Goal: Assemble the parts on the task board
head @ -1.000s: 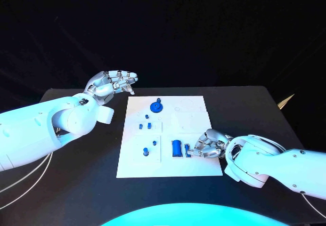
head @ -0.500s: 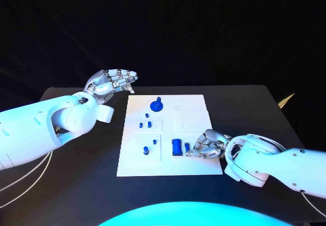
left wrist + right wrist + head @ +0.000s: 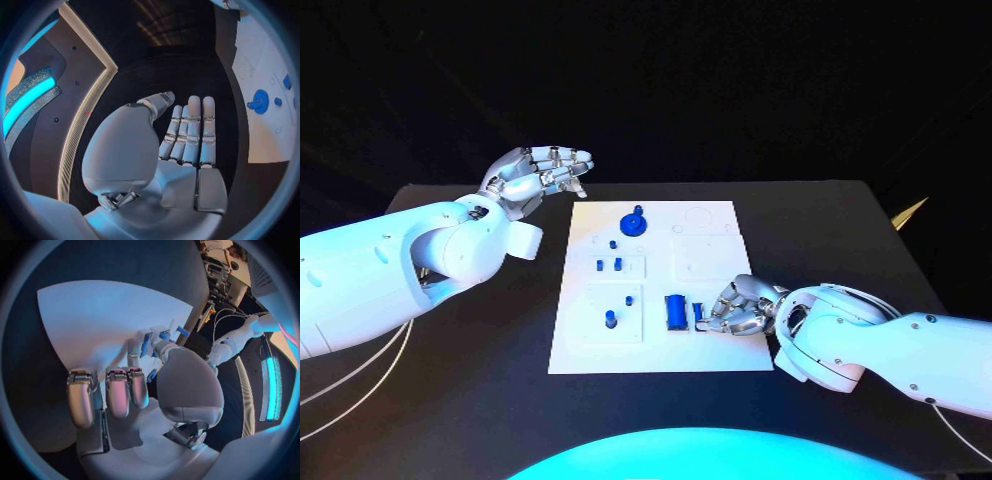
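Note:
The white task board [image 3: 653,345] lies in the middle of the black table. My right hand [image 3: 741,307] hovers over the board's right side near the front. Its fingers are curled down, and its thumb and a finger pinch a small blue peg [image 3: 697,312] [image 3: 145,345]. Just left of that peg lies a blue cylinder [image 3: 675,312]. A round blue knob part [image 3: 635,224] [image 3: 260,101] sits at the board's far end. Small blue pegs [image 3: 609,266] stand in the left half. My left hand [image 3: 540,174] [image 3: 187,135] hovers off the board's far left corner with partly open fingers and holds nothing.
Black table [image 3: 459,380] surrounds the board, with bare room on the left and right. The table's right corner [image 3: 906,215] is near my right arm. More small blue pegs [image 3: 609,320] stand in the board's near left block.
My right hand has shifted very slightly at the small peg. The left hand and the parts on the board have stayed put.

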